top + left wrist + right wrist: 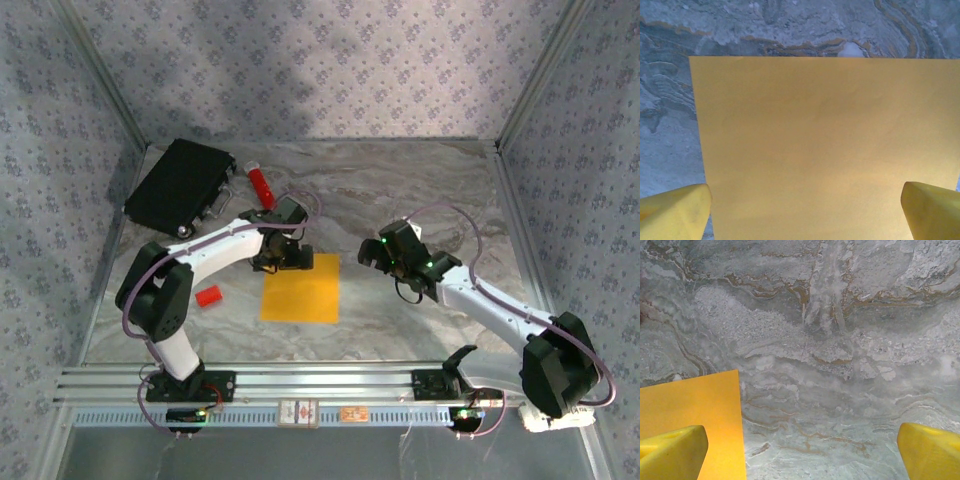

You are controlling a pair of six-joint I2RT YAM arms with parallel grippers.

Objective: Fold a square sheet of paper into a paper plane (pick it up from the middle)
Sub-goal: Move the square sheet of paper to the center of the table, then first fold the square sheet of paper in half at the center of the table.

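The square sheet of paper (300, 290) lies flat and unfolded on the marble table, near the middle front. My left gripper (282, 260) hovers over the sheet's far edge. In the left wrist view the sheet (825, 145) spreads under the left gripper (805, 215), whose yellow fingertips (675, 212) stand wide apart, holding nothing. My right gripper (375, 253) hangs to the right of the sheet. In the right wrist view the right gripper (800, 455) is open over bare table, with the sheet's corner (690, 410) by its left fingertip (670, 452).
A black case (180, 185) lies at the back left with a red cylinder (262, 185) beside it. A small red block (208, 296) sits left of the sheet. Patterned walls enclose the table; a metal rail (330, 380) runs along the near edge.
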